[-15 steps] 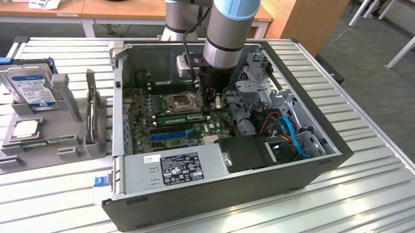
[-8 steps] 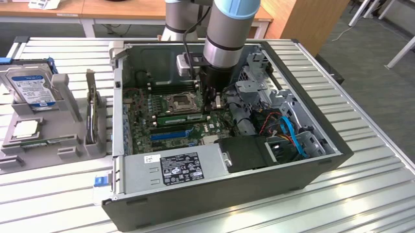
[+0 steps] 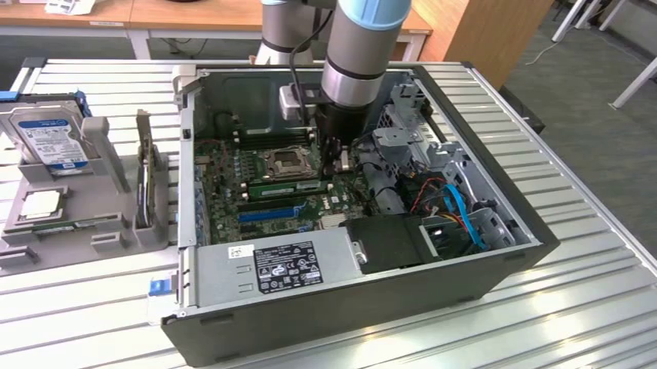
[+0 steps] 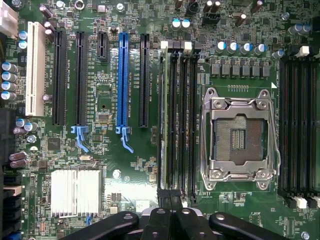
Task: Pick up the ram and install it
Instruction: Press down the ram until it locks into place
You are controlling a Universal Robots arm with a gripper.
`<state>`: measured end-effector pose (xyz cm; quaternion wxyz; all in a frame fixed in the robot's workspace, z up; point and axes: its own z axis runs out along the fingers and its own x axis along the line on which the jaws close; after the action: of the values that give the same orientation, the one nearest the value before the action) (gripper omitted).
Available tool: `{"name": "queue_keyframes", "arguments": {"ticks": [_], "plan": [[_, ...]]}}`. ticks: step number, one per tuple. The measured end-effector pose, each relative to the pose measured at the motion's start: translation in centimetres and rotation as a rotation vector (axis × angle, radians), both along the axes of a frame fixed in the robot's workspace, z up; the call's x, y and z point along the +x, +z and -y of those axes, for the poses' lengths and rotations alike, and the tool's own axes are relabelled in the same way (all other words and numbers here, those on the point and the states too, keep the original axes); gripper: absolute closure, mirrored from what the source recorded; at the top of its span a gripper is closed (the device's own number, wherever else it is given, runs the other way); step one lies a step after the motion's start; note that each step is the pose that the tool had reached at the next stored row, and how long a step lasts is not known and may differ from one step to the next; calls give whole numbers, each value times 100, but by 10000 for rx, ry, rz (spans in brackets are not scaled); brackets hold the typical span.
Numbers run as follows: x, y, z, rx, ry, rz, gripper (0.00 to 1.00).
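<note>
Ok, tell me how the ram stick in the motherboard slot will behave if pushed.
The ram is a thin board standing on edge, so probably stiff lengthwise but fragile under sideways force. Seated in the motherboard, it likely won't tip. It looks light for its size.

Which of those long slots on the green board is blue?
The blue slot, flanked by black slots; apart from one white slot, the rest are black.

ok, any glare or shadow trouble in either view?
Exterior view: strong glare off the ribbed metal table, the case interior shaded under the arm. Wrist view: motherboard evenly lit, no hard shadows; the heatsink washes out near white, the socket frame glints.
</note>
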<state>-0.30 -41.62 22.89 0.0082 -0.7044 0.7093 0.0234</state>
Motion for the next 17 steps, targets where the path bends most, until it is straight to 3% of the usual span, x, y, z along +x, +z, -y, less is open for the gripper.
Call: {"name": "queue_keyframes", "arguments": {"ticks": [17], "plan": [[0, -27, 0, 1, 0, 0, 90]]}}
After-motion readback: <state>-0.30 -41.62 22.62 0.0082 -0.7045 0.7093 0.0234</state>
